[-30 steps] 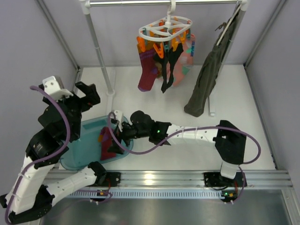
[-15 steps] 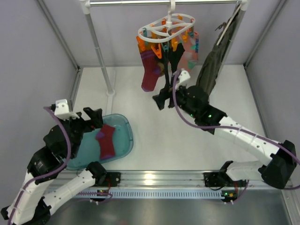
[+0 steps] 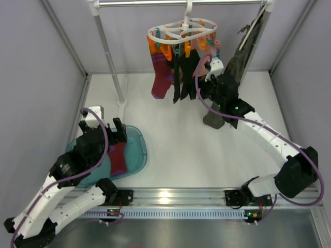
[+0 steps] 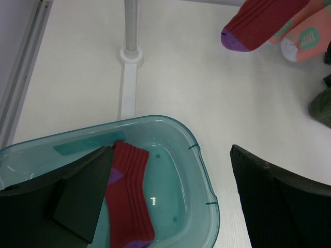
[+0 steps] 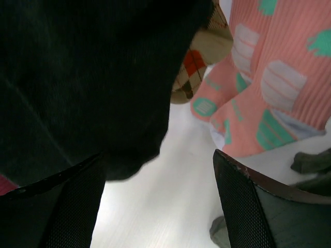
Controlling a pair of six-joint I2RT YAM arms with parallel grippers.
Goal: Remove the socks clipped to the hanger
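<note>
– Socks [image 3: 178, 77], going left to right: where does each one sit?

– One maroon sock [image 3: 119, 159] lies flat in the teal tub [image 3: 140, 142] at the lower left of the top view. The others hang clipped under the white hanger [image 3: 181, 30] at upper centre, which hooks on the rail of the rack.

– What about the claw on the left?

– The left gripper [image 4: 170, 152] is over the tub with its jaws wide apart, gripping nothing. In its wrist view one finger covers the sock's upper left edge. The other finger stands out past the tub's right rim, over the white table.

– What is next to the right?

– The rack's upright pole [image 3: 108, 49] comes next, its foot just beyond the tub's far side. After it comes the hanger's load: a hanging maroon sock [image 3: 161, 77] on the left, then black socks [image 3: 185, 77] in the middle. The pink patterned socks [image 3: 213, 49] are on the right, mostly behind the arm.

– And the right claw?

– The right gripper [image 5: 158, 155] is raised to the hanging socks, at centre right of the top view. Its jaws are apart, with pale table showing between them. In its wrist view a black sock fills the upper left, its low end hanging just above the left finger. Whether the two touch I cannot tell. The pink socks hang at the upper right, with a tan checked sock [image 5: 199, 62] between them and the black one.

– And furthest right?

– A dark olive garment [image 3: 243, 54] on a slim hanger is there, partly behind the right arm.
</note>
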